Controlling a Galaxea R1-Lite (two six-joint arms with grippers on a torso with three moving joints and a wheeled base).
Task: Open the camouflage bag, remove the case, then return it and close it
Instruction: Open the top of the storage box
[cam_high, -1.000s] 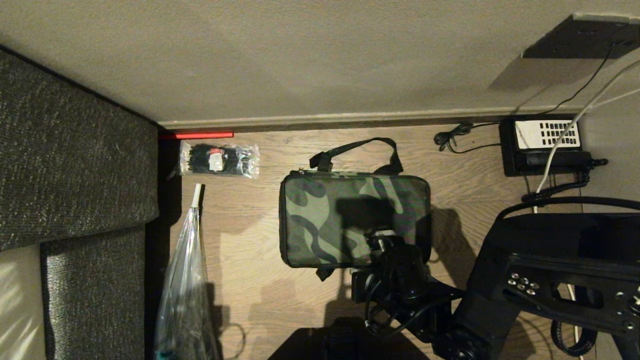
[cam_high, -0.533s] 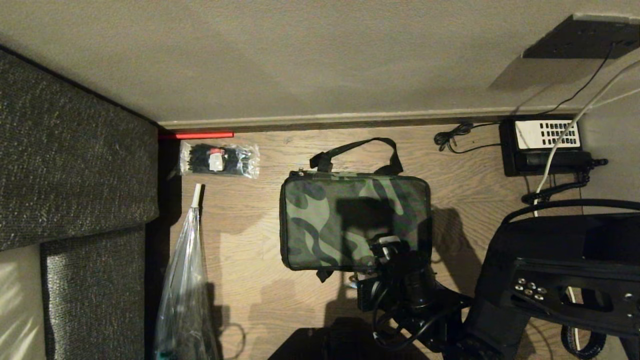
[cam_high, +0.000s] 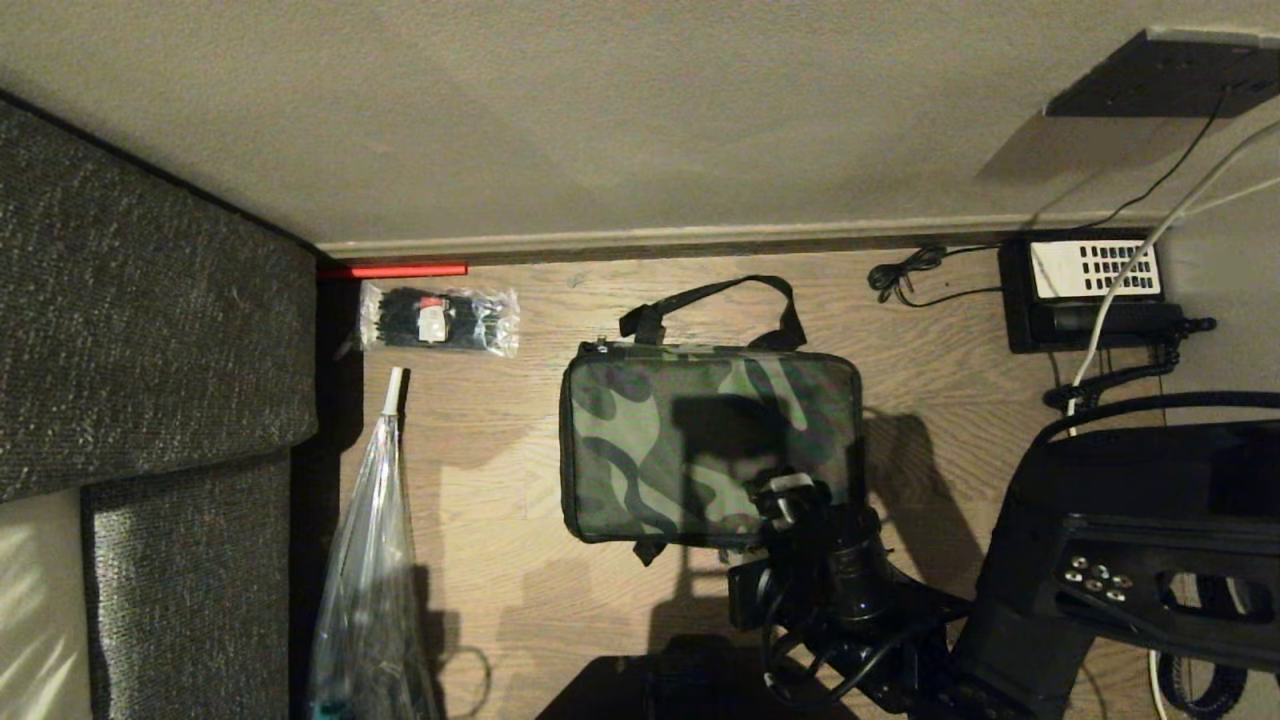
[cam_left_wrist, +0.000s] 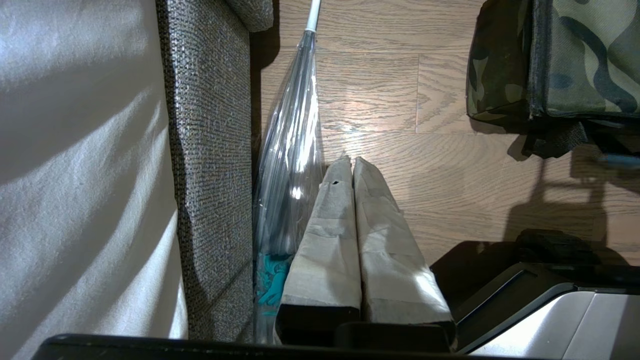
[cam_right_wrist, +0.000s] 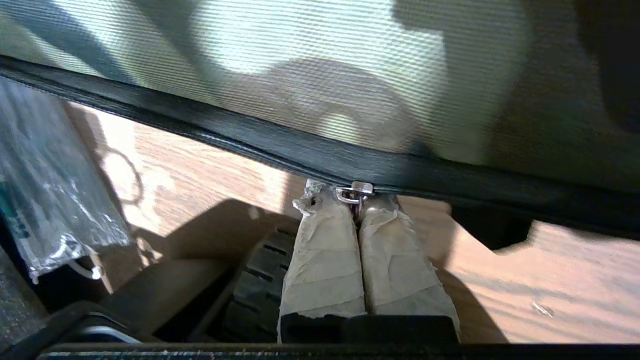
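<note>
The wooden floor (cam_high: 500, 480) is carrying everything, with a grey sofa (cam_high: 150, 330) bounding its left side. The camouflage bag (cam_high: 700, 440) is lying flat mid-floor, lid side up, handles flopped toward the wall; that is leaving the near zipper seam facing the robot, which looks like why the arm is coming in low from that edge. Bag is reading zipped, so the case isn't showing; presumably inside.

The right arm is reaching in from the lower right, wrist bent so the right gripper (cam_high: 790, 497) is sitting at the bag's near right edge. In the right wrist view its taped fingers (cam_right_wrist: 325, 250) are pressed together, pinching the metal zipper pull (cam_right_wrist: 354, 191) on the black zipper seam (cam_right_wrist: 250, 145). I judge this is the zip-travel step, not yet lid handling.

The left gripper (cam_left_wrist: 352, 167) is hanging parked over bare floor beside a folded clear umbrella (cam_left_wrist: 290, 150), fingers together, holding nothing.
</note>
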